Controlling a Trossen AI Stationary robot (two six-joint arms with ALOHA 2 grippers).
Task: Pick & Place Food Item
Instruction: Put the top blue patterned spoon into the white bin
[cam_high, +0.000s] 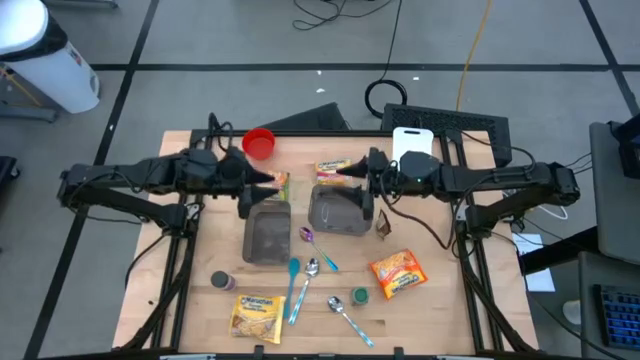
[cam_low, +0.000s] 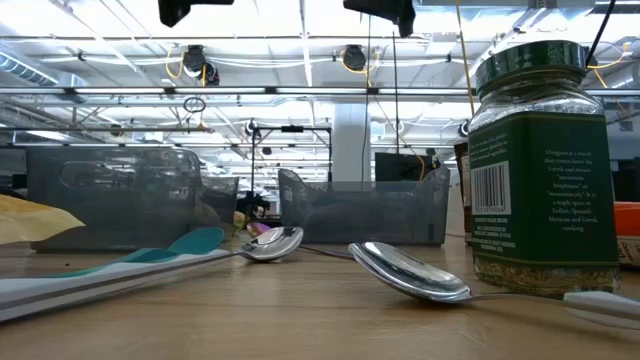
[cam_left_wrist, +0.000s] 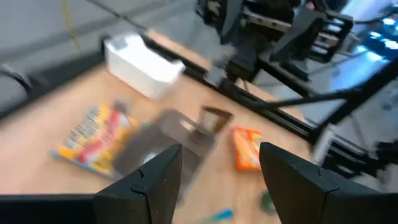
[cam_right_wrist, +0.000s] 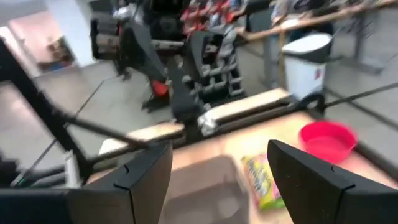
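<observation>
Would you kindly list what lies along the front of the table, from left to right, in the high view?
Small jar → yellow noodle packet → blue spoon → metal spoon → green-lidded jar → orange snack packet.

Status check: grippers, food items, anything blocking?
Left gripper open, empty. Right gripper open, empty. Orange snack packet untouched on wooden table. Nothing blocking.

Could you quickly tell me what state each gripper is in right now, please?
Left gripper: open, holding nothing, above the grey plastic bins.
Right gripper: open, holding nothing, also above the bins.
</observation>
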